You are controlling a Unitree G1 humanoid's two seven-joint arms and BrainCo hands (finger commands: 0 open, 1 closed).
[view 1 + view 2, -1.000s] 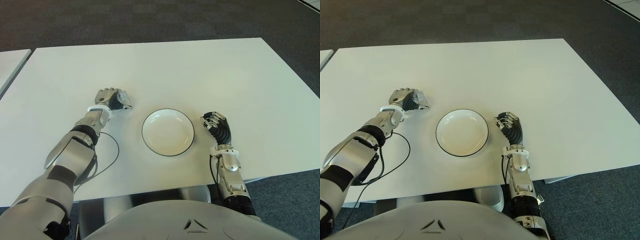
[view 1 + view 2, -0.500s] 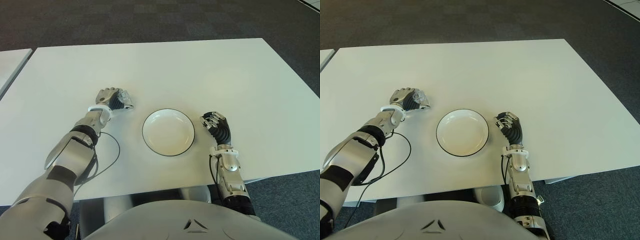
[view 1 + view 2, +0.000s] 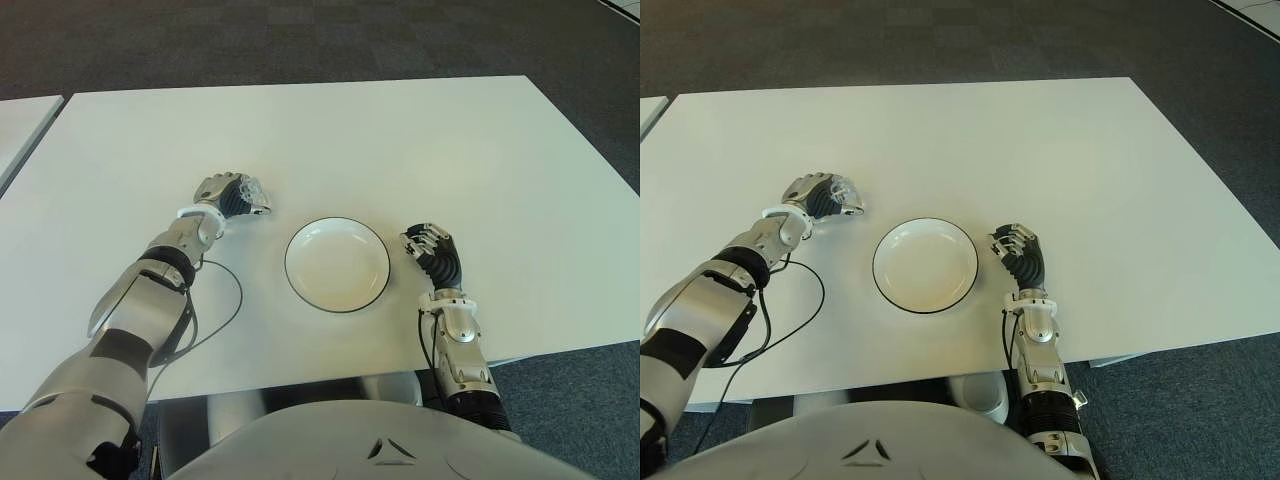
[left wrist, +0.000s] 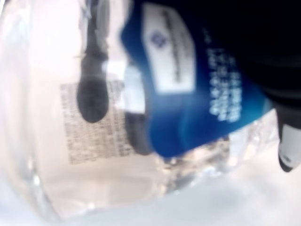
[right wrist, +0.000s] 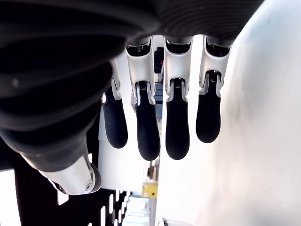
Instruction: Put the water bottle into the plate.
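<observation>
A clear water bottle [image 3: 252, 196] with a blue label [image 4: 197, 94] is held in my left hand [image 3: 228, 194], whose fingers are curled around it. The hand and bottle are left of the white, dark-rimmed plate [image 3: 337, 264] and a little farther back on the table. Up close in the left wrist view, the bottle [image 4: 94, 117] fills the picture. The plate holds nothing. My right hand [image 3: 428, 245] shows just right of the plate; its fingers [image 5: 176, 127] are relaxed and hold nothing.
The white table [image 3: 400, 140] spreads wide behind and to both sides of the plate. A black cable [image 3: 222, 310] loops on the table beside my left forearm. Dark carpet [image 3: 300, 40] lies beyond the far edge.
My left hand with the bottle has shifted slightly up and to the right, toward the plate. The right hand has not moved.
</observation>
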